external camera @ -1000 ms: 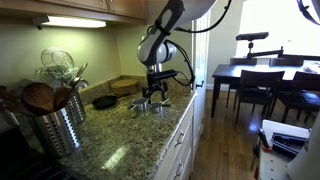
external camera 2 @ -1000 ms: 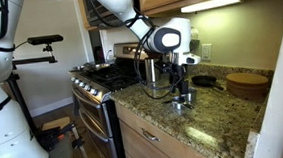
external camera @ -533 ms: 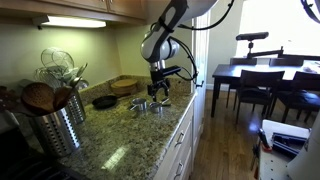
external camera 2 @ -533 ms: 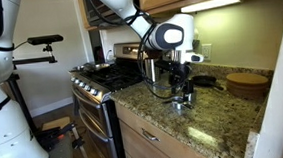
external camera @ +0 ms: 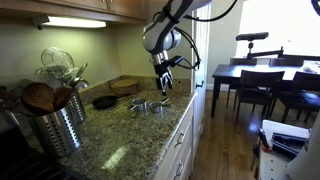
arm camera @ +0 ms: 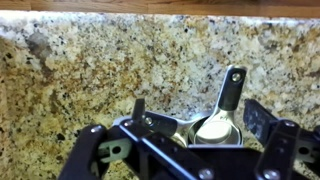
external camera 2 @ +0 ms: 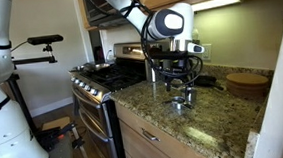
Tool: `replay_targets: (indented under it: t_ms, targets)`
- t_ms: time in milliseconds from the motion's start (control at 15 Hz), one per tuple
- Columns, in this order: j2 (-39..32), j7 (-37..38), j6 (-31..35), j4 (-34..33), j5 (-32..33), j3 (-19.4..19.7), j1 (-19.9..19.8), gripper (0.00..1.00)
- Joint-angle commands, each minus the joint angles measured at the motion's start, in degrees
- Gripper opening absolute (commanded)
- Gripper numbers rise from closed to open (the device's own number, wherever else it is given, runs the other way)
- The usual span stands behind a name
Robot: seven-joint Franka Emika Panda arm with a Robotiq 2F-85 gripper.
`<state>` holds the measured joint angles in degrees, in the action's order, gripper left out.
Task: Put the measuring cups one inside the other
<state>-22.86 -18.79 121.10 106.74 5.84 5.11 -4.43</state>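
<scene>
My jaws are spread wide with nothing between them. The gripper (external camera: 166, 86) hangs over the granite countertop (external camera: 120, 140), above the measuring cups (external camera: 150, 104) and clear of them.

Working left to right in an exterior view, I see the ribbed steel utensil holder (external camera: 55, 125) stuffed with whisks and wooden spoons. Next comes the small black pan (external camera: 104, 101), with a wooden bowl (external camera: 127, 85) behind it. Then come the shiny cups, clustered near the counter's front edge under my arm. The dark dining table (external camera: 250, 72) and its chairs stand off to the right.

In the wrist view the two fingers (arm camera: 95, 150) frame the cups from either side. One flat handle (arm camera: 140, 108) sticks out on the left. To its right sits a cup (arm camera: 214, 128) with a pale inside, its handle (arm camera: 232, 88) pointing toward the top of the frame. The gripper body hides the rest, so I cannot tell whether any cup sits inside another.
</scene>
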Motion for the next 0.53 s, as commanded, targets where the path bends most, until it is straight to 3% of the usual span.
replay_targets:
  t_ms: [0, 67, 133, 467]
  targets:
    - [4.0, -9.1, -2.0, 3.3, 4.1, -1.7, -1.4, 1.00]
    - [4.3, -10.7, -2.4, 3.4, 4.5, -1.8, -1.5, 1.00]
    - [1.1, -6.8, -1.3, 0.4, 3.3, -1.6, -1.1, 1.00]
    - [1.6, -9.4, -1.5, 1.1, 4.0, -1.7, -1.2, 1.00]
